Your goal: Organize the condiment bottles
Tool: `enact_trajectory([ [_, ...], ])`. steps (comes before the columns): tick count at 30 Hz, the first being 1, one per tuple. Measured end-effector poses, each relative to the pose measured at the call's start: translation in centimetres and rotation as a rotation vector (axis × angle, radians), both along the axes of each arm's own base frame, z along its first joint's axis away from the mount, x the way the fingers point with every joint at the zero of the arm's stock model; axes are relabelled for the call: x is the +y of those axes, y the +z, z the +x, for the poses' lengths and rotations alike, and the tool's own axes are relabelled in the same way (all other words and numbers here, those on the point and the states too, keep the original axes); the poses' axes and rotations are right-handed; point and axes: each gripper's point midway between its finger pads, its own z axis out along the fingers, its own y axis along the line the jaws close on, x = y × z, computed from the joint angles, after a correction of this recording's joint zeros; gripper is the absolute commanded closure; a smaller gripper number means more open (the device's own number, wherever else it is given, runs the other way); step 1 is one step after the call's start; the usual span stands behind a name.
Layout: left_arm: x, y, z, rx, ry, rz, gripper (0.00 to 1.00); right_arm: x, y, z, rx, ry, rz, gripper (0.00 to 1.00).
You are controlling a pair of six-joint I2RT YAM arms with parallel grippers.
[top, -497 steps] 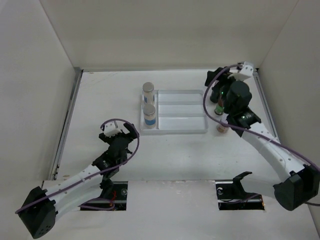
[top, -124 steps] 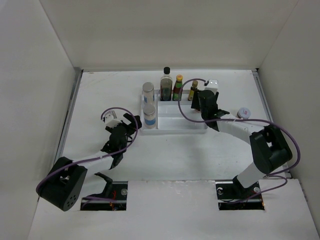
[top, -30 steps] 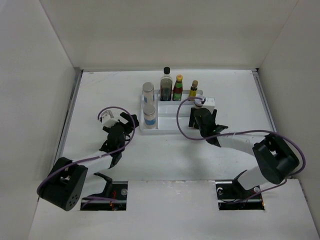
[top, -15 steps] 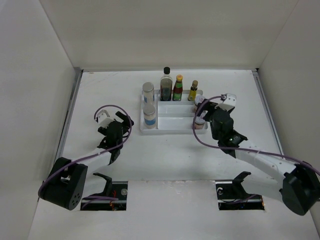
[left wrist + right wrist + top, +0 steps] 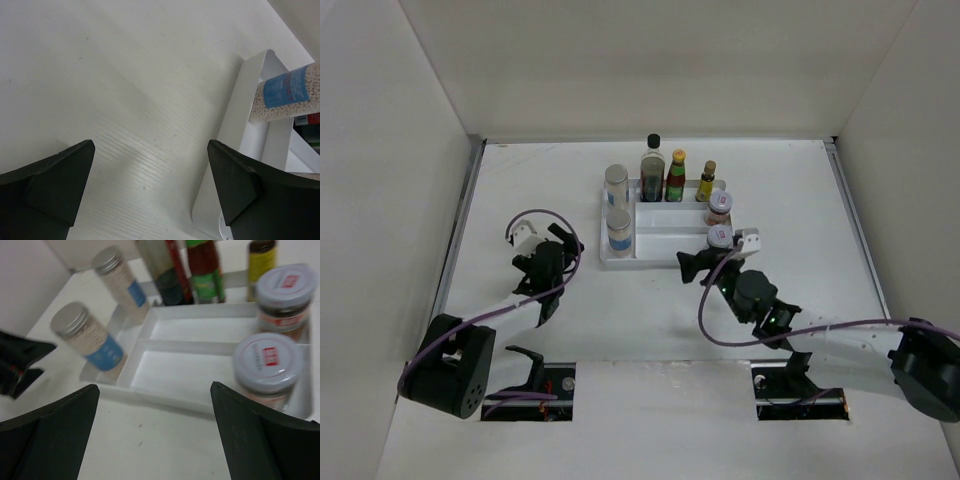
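A white table (image 5: 520, 190) sits boxed in by plain white walls (image 5: 650, 70), with a white tray (image 5: 670, 243) set toward the back at mid-width.

At the left, the left gripper (image 5: 151, 144) hangs low over bare tabletop just beside the tray's left end. Its two fingers are spread wide apart and nothing is between them.

All seven bottles stand upright in the tray. In its narrow left compartment are the two grey-lidded jars, one nearer (image 5: 618, 228) and one behind it (image 5: 616, 180), both with blue labels. Along the far strip, from left to right, come the tall dark bottle (image 5: 653, 162) with its black cap, the yellow-capped red-green bottle (image 5: 676, 177) close beside it, and the small yellow-labelled bottle (image 5: 707, 183) a little apart. At the tray's right end stand the two pinkish spice jars, one farther back (image 5: 719, 206) and one nearer (image 5: 720, 238). The blurred wrist view suggests they are in the middle and near strips, though that is not certain.

The right gripper (image 5: 155, 386) is in front of the tray's near rim, pointing toward it. Its fingers are spread and it holds nothing.
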Motion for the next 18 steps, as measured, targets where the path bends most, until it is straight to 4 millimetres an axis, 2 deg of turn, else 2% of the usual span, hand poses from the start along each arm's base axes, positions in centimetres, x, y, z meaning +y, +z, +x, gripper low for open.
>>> enact_trajectory([
  [2, 0.4, -0.1, 0.0, 0.006, 0.011, 0.002, 0.0, 2.1, -1.1, -1.4, 0.006, 0.089, -0.001, 0.0],
  [5, 1.1, -0.4, -0.1, 0.02, 0.03, 0.005, 0.0, 4.7, -3.9, -3.0, 0.047, 0.188, -0.045, 0.0],
  [7, 1.4, -0.7, -0.3, 0.032, 0.039, 0.009, 0.0, 5.7, -5.8, -3.5, 0.08, 0.226, -0.086, 0.0],
  [9, 1.7, -0.9, -0.4, 0.042, 0.048, 0.01, 0.0, 6.0, -6.9, -3.8, 0.099, 0.246, -0.114, 0.0],
  [18, 2.1, -1.0, -0.3, 0.06, 0.064, 0.003, 0.0, 7.0, -6.4, -3.9, 0.077, 0.283, -0.115, 0.0],
])
